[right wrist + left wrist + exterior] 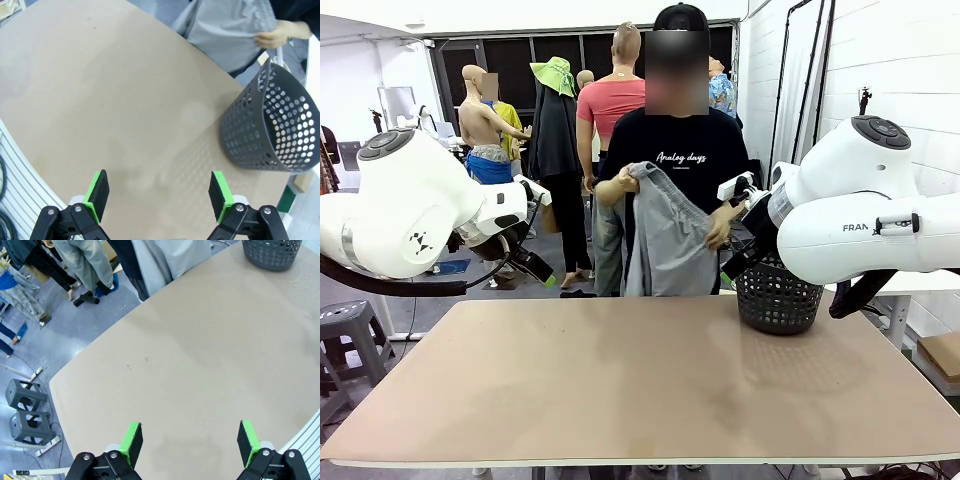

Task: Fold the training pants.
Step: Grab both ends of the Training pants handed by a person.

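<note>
The training pants (pixel 665 240) are held up in the air by the person (pixel 680 160) at the far side of the counter (pixel 620 390), bunched and draped, and not yet laid down. The task is therefore judged to be at its very start: no fold has been made, and the cloth must first be spread flat on the bare counter before an edge can be pinched and carried over. The left hand (pixel 190 436) is spread wide above the near part of the counter with nothing between its green pads, and the right hand (pixel 159 189) is likewise spread and empty, near a black mesh basket (pixel 778 298) at the far right corner. The lower part of the pants is cut off behind the counter's far edge, the waistband can be made out along the upper edge of the bunched cloth, and the inside of the basket is only partly seen.
</note>
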{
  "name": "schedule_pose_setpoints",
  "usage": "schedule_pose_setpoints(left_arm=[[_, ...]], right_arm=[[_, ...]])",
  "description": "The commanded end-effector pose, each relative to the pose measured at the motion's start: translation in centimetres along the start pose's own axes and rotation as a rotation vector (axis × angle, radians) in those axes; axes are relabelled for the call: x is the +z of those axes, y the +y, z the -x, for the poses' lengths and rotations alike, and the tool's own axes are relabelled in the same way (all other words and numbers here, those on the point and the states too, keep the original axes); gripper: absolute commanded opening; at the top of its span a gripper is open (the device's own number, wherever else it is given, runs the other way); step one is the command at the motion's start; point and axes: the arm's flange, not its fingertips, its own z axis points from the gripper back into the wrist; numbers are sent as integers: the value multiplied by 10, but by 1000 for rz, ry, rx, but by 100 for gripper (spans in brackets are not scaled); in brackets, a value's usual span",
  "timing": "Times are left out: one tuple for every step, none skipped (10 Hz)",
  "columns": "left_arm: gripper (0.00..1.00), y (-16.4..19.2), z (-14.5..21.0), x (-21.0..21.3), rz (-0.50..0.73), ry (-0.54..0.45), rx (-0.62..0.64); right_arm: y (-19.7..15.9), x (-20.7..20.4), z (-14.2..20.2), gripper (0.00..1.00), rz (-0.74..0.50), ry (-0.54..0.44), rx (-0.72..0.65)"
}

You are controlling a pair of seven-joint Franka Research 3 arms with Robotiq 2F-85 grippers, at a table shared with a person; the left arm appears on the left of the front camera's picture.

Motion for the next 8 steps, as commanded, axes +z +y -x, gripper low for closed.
schedule_pose_setpoints(left_arm=[[100,0,0,1,-1,-2,0],[100,0,0,1,-1,-2,0],[100,0,0,1,-1,-2,0],[100,0,0,1,-1,-2,0],[100,0,0,1,-1,-2,0],[100,0,0,1,-1,-2,0],[100,0,0,1,-1,-2,0],[100,0,0,1,-1,-2,0]], right_arm=[[0,0,0,100,-8,-2,-5],[0,0,0,100,-8,-2,-5],[0,0,0,100,-8,-2,-5],[0,0,0,100,-8,-2,-5],[0,0,0,100,-8,-2,-5],[0,0,0,100,-8,-2,-5],[0,0,0,100,-8,-2,-5],[0,0,0,100,-8,-2,-5]])
